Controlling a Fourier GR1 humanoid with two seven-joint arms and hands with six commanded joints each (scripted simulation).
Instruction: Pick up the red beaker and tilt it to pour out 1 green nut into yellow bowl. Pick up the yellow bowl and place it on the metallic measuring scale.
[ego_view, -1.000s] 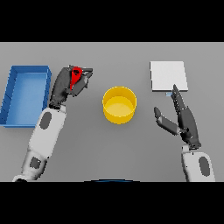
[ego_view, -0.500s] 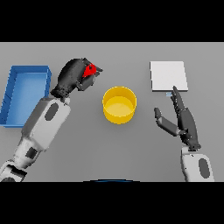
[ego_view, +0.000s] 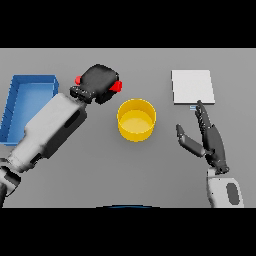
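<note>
- Red beaker (ego_view: 116, 86) is mostly hidden inside the curled left hand (ego_view: 100, 82), just left of the yellow bowl (ego_view: 136, 119).
- It is judged light, rigid and smooth; a firm side hold is needed.
- The right hand (ego_view: 206, 139) is held with straight fingers below the scale (ego_view: 193, 87).

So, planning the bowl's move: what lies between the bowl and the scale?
Only bare table, head view: nothing sits between the bowl and the scale.
</note>
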